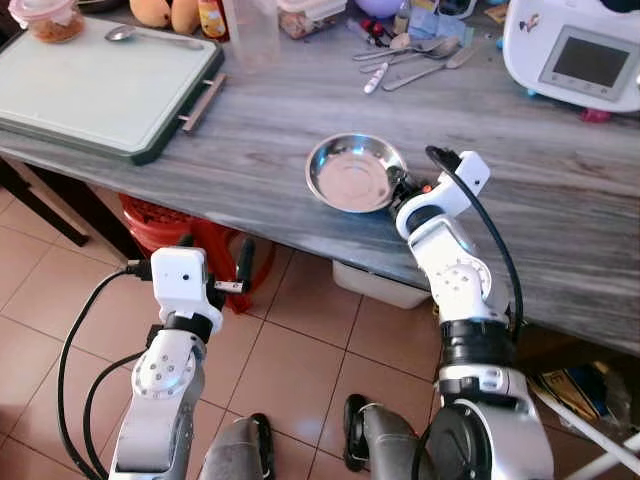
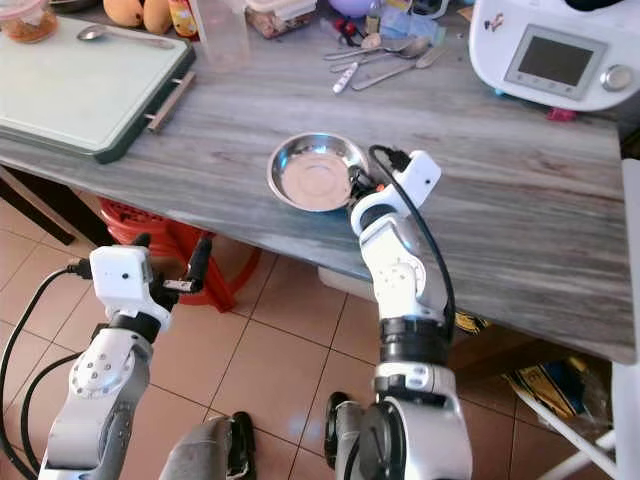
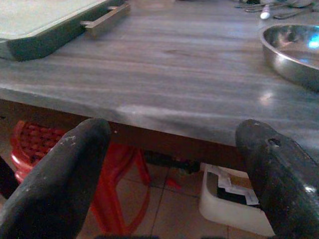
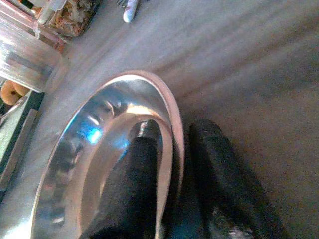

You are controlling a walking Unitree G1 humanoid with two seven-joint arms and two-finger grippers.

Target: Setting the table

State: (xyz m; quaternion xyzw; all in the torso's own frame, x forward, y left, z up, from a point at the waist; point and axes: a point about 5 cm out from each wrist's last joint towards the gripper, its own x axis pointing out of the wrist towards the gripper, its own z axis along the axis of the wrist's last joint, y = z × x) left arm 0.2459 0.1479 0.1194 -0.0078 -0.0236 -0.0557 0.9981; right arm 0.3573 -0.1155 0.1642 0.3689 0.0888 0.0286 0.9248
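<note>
Steel bowl (image 1: 354,173) sits at the centre of the frame on the grey wooden surface (image 1: 260,150), near its front edge. Right tool (image 4: 172,164) pinches the bowl's rim, one finger inside, one outside. Left tool (image 1: 212,262), lower left, hangs unclenched just off the surface edge.

A shiny, shallow steel bowl (image 1: 353,174) sits upright and empty near the grey wooden table's (image 1: 560,230) front edge.

A grey wood-grain table (image 1: 250,150) carries a steel bowl (image 1: 352,172) near its front edge, a green-rimmed tray (image 1: 100,85) at the left, loose spoons (image 1: 410,58) and a white appliance (image 1: 575,50) at the back.
</note>
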